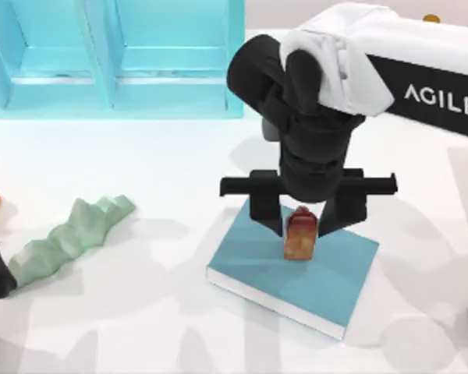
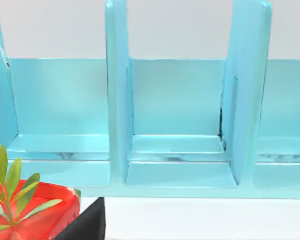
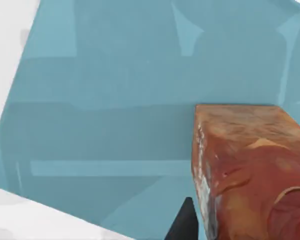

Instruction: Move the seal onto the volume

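Placing step: seal (image 1: pixel 299 234) upright on book (image 1: pixel 327 273), right gripper (image 1: pixel 303 220) jaws spread either side, grip not discernible; next, lift arm clear; left arm parked by shelf (image 2: pixel 180 125)

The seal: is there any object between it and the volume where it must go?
Nothing visible. The seal stands upright over the volume, between the fingers of the right claw. Whether its base touches the cover cannot be told.
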Motion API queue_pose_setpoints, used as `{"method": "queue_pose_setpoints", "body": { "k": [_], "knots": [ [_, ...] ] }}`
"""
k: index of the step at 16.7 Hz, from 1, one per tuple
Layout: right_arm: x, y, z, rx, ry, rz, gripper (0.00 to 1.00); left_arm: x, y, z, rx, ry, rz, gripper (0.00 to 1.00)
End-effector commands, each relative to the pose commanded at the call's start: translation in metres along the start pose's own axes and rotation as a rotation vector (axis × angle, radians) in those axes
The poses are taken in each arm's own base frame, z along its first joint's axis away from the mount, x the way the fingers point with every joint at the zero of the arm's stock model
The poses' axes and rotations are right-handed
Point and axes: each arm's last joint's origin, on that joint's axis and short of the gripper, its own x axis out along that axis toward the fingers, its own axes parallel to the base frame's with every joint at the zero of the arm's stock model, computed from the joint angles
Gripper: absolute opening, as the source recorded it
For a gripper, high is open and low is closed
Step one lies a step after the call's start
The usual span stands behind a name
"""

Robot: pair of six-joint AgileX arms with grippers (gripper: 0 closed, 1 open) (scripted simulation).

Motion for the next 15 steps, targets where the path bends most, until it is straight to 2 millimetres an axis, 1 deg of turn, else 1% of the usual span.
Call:
{"method": "queue_pose_setpoints", "body": {
  "k": [4, 5, 13, 15],
  "knots": [
    [0.0000, 0.0000, 0.0000, 0.000, 0.000, 0.000, 0.98, 0.0000, 0.0000, 0.0000, 0.000, 0.000, 0.000, 1.00],
    [0.0000, 0.0000, 0.0000, 0.000, 0.000, 0.000, 1.00, 0.0000, 0.0000, 0.0000, 0.000, 0.000, 0.000, 1.00],
    [0.0002, -0.0003, 0.0003, 0.001, 0.000, 0.000, 1.00, 0.0000, 0.0000, 0.0000, 0.000, 0.000, 0.000, 1.00],
    [-0.0029, 0.0000, 0.0006, 0.002, 0.001, -0.002, 1.00, 0.0000, 0.0000, 0.0000, 0.000, 0.000, 0.000, 1.00]
  ]
}}
